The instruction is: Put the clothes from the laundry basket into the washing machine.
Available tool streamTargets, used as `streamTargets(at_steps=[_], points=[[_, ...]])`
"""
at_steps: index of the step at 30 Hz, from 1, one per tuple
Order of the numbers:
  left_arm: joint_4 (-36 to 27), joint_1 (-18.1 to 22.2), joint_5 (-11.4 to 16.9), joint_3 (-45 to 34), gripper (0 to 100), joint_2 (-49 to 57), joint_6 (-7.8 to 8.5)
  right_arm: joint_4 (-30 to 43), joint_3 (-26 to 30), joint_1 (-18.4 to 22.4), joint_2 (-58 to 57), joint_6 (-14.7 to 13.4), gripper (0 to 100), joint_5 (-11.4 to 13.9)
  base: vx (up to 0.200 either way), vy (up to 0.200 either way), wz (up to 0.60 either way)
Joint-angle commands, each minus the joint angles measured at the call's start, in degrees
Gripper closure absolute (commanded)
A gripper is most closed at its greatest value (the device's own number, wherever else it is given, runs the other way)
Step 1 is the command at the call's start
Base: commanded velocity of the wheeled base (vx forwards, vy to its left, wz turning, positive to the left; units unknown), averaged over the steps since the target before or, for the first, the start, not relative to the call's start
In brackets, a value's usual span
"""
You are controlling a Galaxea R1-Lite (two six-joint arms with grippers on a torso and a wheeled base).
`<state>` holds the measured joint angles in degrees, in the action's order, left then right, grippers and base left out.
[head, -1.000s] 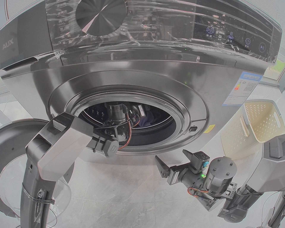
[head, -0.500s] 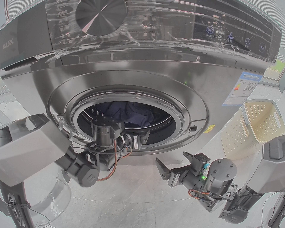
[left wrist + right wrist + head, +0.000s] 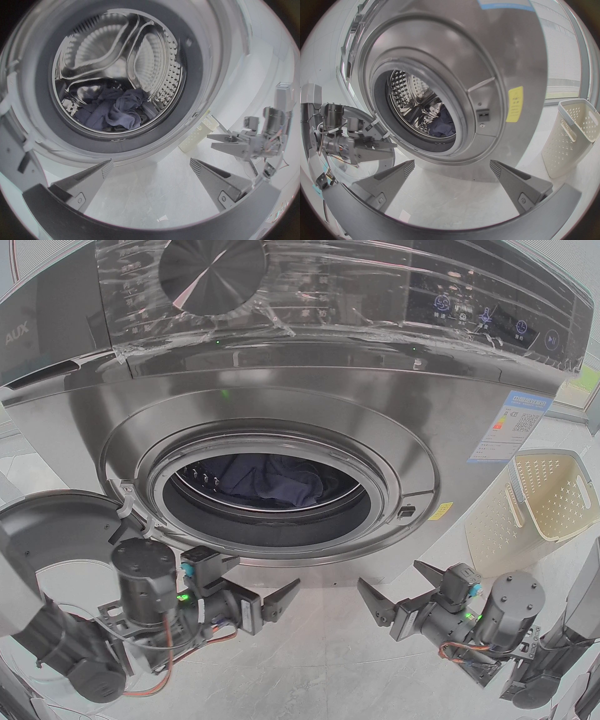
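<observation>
The hinged door (image 3: 44, 527) stood swung open at the far left. The left claw (image 3: 267, 572) hung low before the washing machine (image 3: 312, 396), jaws wide and empty. Dark blue clothes (image 3: 269, 480) lay inside the drum, bunched toward the front. The right claw (image 3: 387, 573) was likewise spread wide, holding nothing. The laundry basket (image 3: 550, 502) stood at the right; its inside bottom could not be seen.

Risk, as judged: fabric near the lip could catch in the seal on closing, and the left arm could strike the door.

An energy label (image 3: 512, 424) and a yellow sticker (image 3: 440, 510) were present, print too small to read.
</observation>
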<state>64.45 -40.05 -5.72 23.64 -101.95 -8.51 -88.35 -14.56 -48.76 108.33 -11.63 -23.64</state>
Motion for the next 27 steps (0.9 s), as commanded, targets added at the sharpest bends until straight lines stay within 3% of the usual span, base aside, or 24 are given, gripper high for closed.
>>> streamTargets(at_steps=[1,6,8,10,14,18,19,21,24,27], points=[[0.41,-1.09,0.71,-10.45,0,15.99,-0.02,0.02,8.32,2.53,-7.95,1.43,0,1.14,-0.2,0.0,0.0],[0.5,-0.65,0.09,-14.41,0,22.15,0.25,0.1,12.8,2.62,-12.17,1.7,0,0.52,-0.2,0.0,0.0],[-0.2,-0.03,-0.35,-15.9,0,26.8,0.86,1.33,14.56,4.55,-15.6,2.05,0,0.43,-0.2,0.0,0.0],[-1.43,1.02,-0.43,-16.78,0,29.44,2.09,4.06,14.56,6.57,-18.41,2.4,0,0.52,-0.2,0.0,0.0],[-6.09,4.71,-0.43,-19.16,0,36.91,4.91,15.04,14.56,10.0,-29.49,6.62,0,0.87,-0.2,0.0,0.0],[-9.17,6.3,-0.43,-20.12,0,42.36,5.08,22.52,14.56,11.15,-36.69,5.92,0,0.52,-0.2,0.0,0.0],[-12.77,8.67,-0.43,-20.91,0,47.81,5.26,28.76,14.56,14.4,-41.0,4.77,0,0.17,-0.2,0.0,0.0],[-17.08,11.31,-0.43,-21.26,0,53.17,5.87,34.56,14.56,17.21,-45.48,4.42,0,-0.88,-0.2,0.0,0.0],[-24.99,15.26,-0.26,-20.65,0,60.82,7.98,40.62,14.56,19.49,-52.08,4.51,0,-1.41,-0.2,0.0,0.0],[-32.37,19.04,0.18,-20.3,0,68.29,8.42,46.33,14.56,24.07,-58.49,4.86,0,-1.32,-0.2,0.0,0.0]])
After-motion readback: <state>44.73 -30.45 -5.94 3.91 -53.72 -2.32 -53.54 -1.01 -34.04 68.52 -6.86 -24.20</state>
